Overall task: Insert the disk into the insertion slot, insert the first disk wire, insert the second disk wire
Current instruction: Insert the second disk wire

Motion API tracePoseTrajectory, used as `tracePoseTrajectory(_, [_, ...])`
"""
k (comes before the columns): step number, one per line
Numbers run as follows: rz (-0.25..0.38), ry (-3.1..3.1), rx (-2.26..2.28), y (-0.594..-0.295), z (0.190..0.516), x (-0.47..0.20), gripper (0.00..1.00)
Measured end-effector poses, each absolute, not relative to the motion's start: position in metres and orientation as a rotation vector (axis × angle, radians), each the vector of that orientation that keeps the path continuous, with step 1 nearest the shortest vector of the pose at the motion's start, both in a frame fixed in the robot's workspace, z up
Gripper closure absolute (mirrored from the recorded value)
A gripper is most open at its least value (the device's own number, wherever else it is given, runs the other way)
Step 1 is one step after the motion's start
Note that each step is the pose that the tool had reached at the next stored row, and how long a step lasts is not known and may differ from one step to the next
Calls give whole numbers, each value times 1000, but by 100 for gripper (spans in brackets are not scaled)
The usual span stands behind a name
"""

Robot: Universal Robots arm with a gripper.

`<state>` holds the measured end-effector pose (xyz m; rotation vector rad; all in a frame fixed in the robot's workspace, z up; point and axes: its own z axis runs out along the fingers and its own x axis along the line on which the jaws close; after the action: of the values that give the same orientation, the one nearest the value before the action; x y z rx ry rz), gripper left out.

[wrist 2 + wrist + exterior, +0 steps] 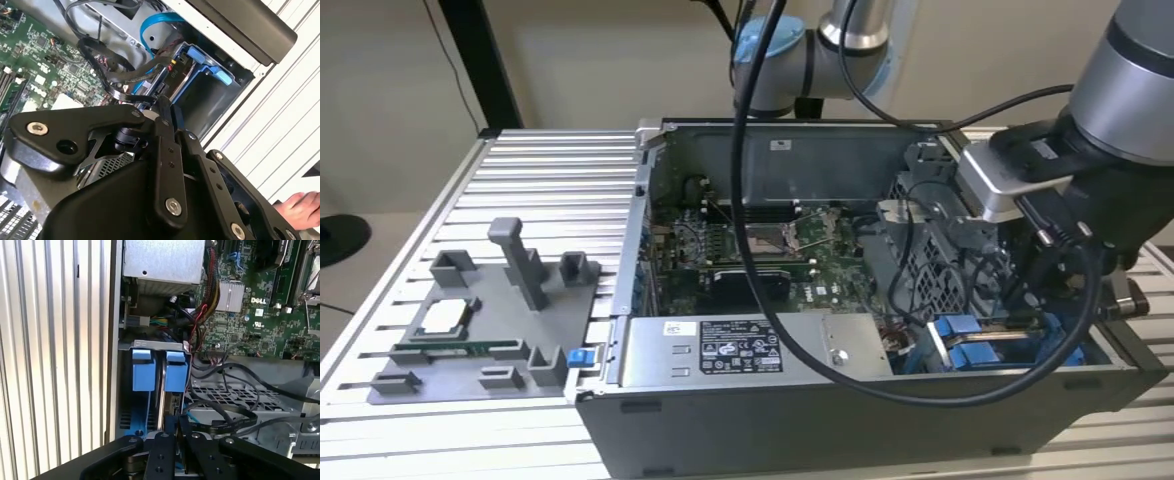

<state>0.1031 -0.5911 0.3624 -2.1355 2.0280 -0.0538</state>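
The black linkage of the claw (172, 432) lies closest to the lens in both wrist views, its fingers drawn in close together over the drive bay; whether they pinch anything there cannot be told. In the first wrist view the claw's tip sits at the near end of the disk (162, 390), which stands on edge in the insertion slot (127, 415), its blue carrier tabs showing at the far end against a grey metal bracket. Beside the slot lies a perforated metal cage (235, 397) with black cables (235, 385) looped across it, and beyond it the green motherboard (250, 320). In the second wrist view the claw (167, 107) reaches toward the blue carrier, with a light blue flat cable (150, 27) curving above it. In the exterior view the arm leans into the open computer case (854, 410) at the exterior view's right, on a ribbed metal counter (534, 170). The grey power-supply box (747, 350) sits at the case's front, and a grey fixture tray (467, 330) rests on the counter at the exterior view's left.
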Motion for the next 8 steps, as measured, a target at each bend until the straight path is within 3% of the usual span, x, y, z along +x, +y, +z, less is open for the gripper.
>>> tracePoseTrajectory(8, [-69,2033,-2143,-591,363,102,100])
